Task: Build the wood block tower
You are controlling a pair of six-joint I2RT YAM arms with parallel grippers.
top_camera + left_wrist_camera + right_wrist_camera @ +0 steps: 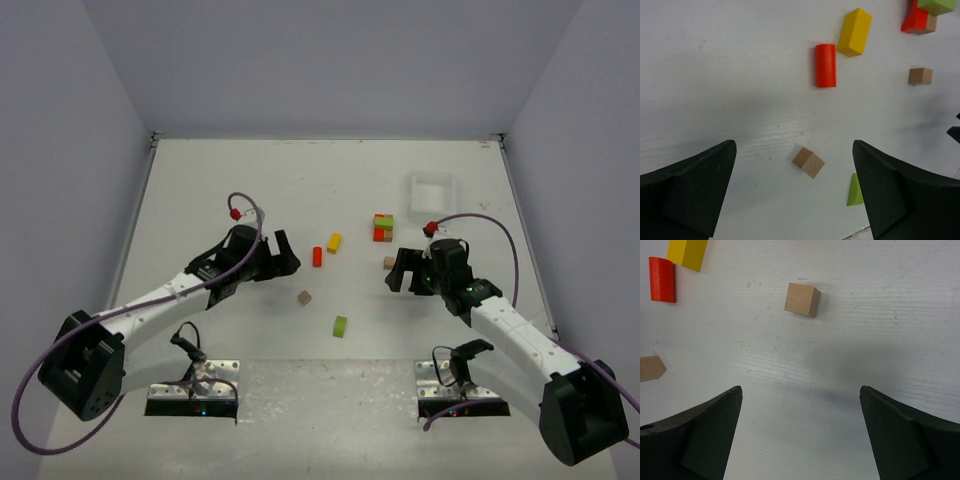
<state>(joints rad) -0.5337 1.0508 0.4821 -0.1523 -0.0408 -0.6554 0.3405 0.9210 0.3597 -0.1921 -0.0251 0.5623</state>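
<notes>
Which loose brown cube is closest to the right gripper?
The brown cube straight ahead of the open right gripper, on the near side of the red-and-green stack. The other brown cube sits well off to its left.

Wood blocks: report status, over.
Both open, empty: left end effector, right end effector. Loose wood blocks scattered between arms; red-green cluster only, no tower yet. Nothing in the way.

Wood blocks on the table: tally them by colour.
Red blocks: 2
Yellow block: 1
Green blocks: 2
Plain brown blocks: 3
Total: 8, counting only what shows in the tight cluster.
</notes>
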